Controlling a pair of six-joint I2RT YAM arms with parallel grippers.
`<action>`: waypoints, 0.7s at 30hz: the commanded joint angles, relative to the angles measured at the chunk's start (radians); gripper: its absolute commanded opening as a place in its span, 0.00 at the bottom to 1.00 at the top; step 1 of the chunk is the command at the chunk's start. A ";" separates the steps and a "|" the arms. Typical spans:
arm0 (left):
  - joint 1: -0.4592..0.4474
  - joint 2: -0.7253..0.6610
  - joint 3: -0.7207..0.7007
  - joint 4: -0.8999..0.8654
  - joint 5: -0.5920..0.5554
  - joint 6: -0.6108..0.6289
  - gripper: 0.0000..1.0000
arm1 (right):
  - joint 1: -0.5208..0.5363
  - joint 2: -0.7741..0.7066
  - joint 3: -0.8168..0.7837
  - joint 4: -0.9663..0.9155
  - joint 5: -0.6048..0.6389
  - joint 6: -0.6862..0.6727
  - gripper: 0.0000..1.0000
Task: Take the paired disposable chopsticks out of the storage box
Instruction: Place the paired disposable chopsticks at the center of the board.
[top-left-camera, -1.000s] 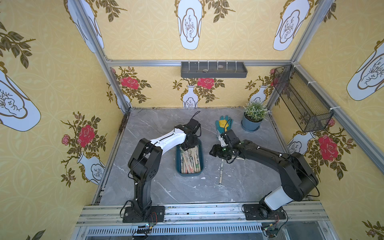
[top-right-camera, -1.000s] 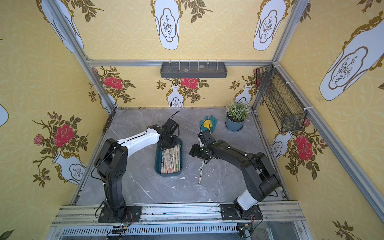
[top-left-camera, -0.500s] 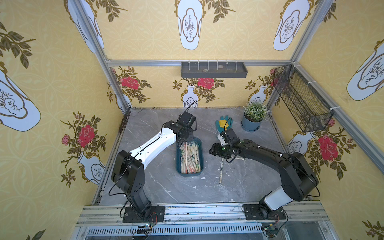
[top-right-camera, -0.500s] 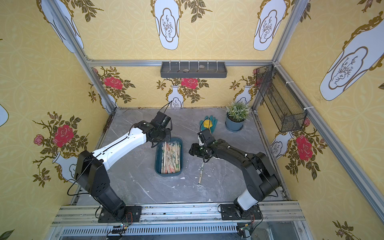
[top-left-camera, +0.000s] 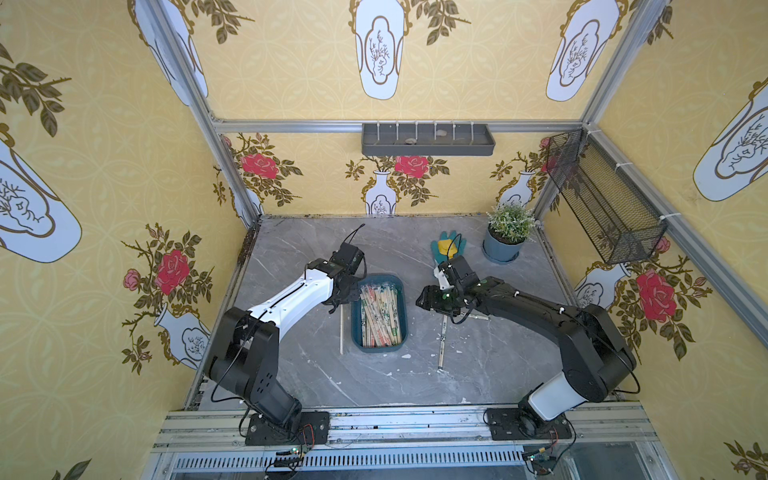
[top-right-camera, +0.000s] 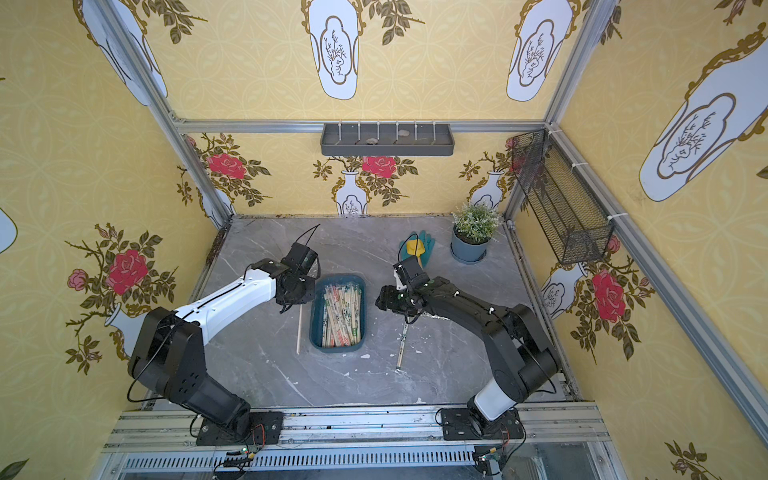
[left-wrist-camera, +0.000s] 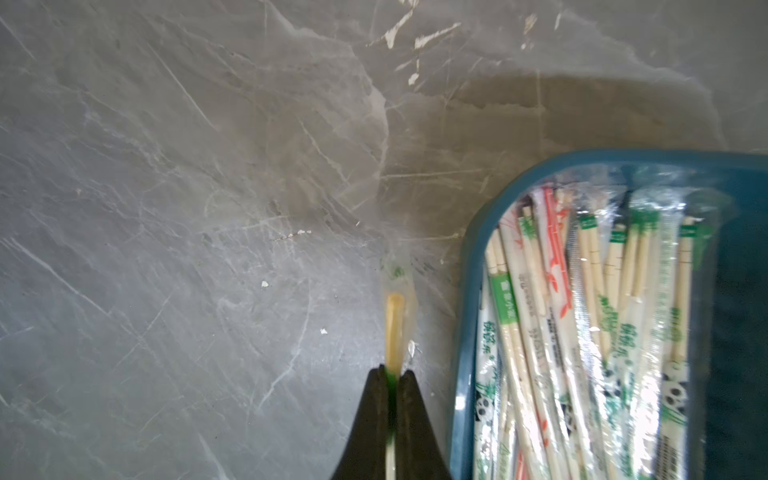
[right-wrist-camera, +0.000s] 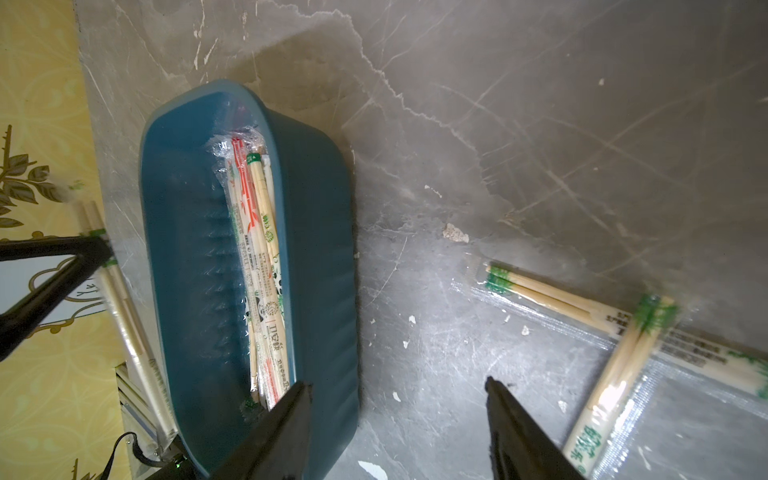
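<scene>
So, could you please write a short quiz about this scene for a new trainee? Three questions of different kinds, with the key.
1. True or false: the left fingers are open and empty.
2. Where is the pair that the left fingers hold? A) inside the box; B) outside the box, beside it; C) on the glove.
3. How many pairs lie on the table near the open right fingers?

Key: 1. False, they are shut on a pair. 2. B. 3. Two, overlapping at one end.
</scene>
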 joint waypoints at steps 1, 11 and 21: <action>0.002 0.035 -0.027 0.041 -0.021 -0.022 0.00 | 0.007 0.005 0.007 0.003 0.003 -0.002 0.68; 0.011 0.097 -0.036 0.059 -0.044 -0.024 0.26 | 0.014 0.005 -0.002 0.006 0.012 0.005 0.69; 0.012 -0.046 -0.018 0.022 -0.071 -0.005 1.00 | 0.016 0.001 -0.007 0.004 0.022 0.011 0.70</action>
